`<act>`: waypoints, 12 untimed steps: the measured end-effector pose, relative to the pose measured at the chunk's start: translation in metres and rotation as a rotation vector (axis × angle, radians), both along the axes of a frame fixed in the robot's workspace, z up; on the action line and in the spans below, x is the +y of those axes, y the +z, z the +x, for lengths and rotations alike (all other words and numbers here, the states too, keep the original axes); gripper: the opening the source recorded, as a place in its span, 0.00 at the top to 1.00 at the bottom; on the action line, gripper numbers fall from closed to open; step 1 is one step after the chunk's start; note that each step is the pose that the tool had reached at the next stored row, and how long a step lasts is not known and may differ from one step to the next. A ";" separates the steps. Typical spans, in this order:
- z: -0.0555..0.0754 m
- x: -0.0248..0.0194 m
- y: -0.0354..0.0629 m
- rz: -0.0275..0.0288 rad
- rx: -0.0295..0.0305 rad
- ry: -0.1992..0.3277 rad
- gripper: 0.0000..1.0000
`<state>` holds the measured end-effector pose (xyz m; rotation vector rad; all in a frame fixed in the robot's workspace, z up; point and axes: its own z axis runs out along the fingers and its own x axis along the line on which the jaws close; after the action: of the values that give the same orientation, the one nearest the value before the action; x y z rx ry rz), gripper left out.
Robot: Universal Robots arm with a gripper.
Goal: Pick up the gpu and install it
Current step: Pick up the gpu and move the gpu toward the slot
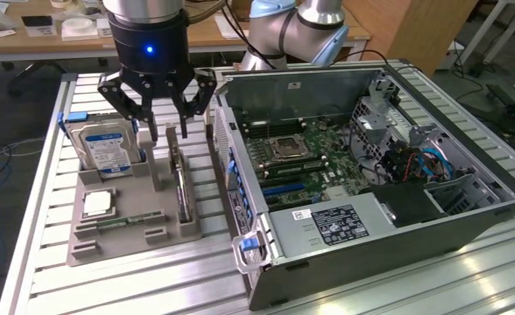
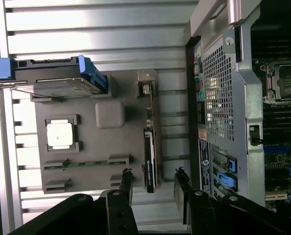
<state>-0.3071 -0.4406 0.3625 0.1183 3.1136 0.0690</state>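
The gpu stands on edge in a slot of the grey tray, a thin dark card with a pale bracket at its far end. My gripper hangs above the card's far end, open, with nothing held. In the wrist view the gpu runs as a narrow dark strip, and its near end lies in line with the gap of my gripper, whose two black fingers stand apart on either side. The open computer case lies beside the tray on the exterior view's right, motherboard exposed.
On the tray also sit a silver hard drive with a blue label, a square processor and a slim green memory stick. The case's perforated rear wall stands close to the gpu. Everything rests on a ribbed aluminium table.
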 end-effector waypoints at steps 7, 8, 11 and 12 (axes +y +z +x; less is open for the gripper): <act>0.000 0.0000 -0.0156 -0.0001 0.0001 0.000 0.53; 0.000 0.0000 -0.0156 -0.0001 0.0000 0.000 0.53; 0.000 0.0000 -0.0156 -0.0001 0.0000 0.000 0.53; 0.000 0.0000 -0.0157 0.0000 0.0000 0.000 0.53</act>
<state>-0.3071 -0.4405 0.3468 0.1184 3.1136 0.0689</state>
